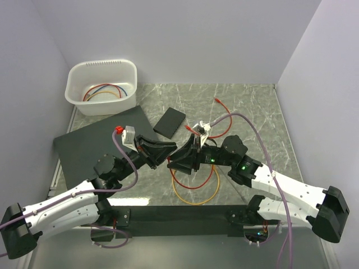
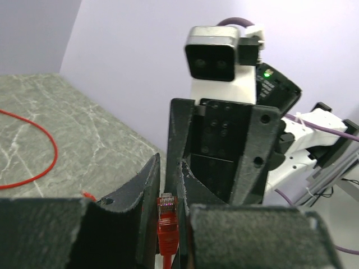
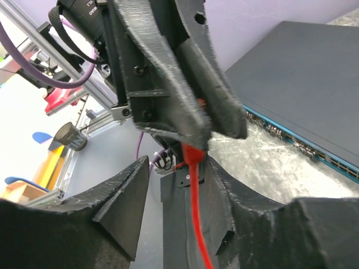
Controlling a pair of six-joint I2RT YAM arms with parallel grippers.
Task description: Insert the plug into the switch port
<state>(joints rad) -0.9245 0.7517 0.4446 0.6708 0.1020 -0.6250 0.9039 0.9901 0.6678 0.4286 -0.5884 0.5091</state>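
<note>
Your left end effector (image 2: 168, 227) is pinching the plug (image 2: 166, 210) in a narrow grip, with the clear tip poking out past its pads. The plug is hanging in the air over the middle of the bench (image 1: 247, 106), well apart from the port row (image 3: 314, 150) on the switch (image 3: 303, 73). Your right end effector (image 3: 175, 190) is sitting nose to nose with the left one. Its jaws are partly spread and straddling the red cable (image 3: 197, 224) just under the plug, and a gap is showing beside the cable, so I'm judging it isn't gripping anything yet.

Here is what is likely to bite you. If the right jaws are landing on the thin cable and not on the plug body, the plug is going to droop or twist once the left lets go, and it won't be lining up with a socket. The two sets of fingers are also crowding each other (hardly any gap between them), so a small sideways nudge is risking a knock that shifts the plug. Slack is lying looped on the bench with the yellow cable (image 1: 196, 200) under the arms, and a pull toward the switch could be snagging there.

For room, the switch is lying to the left with its teal face turned toward the right arm and its ports low by the bench, so you're needing a flat, low approach. The black box (image 1: 169, 123) is sitting just beyond the end effectors, near the switch's corner. The basket (image 1: 72, 95) is sitting well apart at the far left, and open bench is lying to the right and at the far side
</note>
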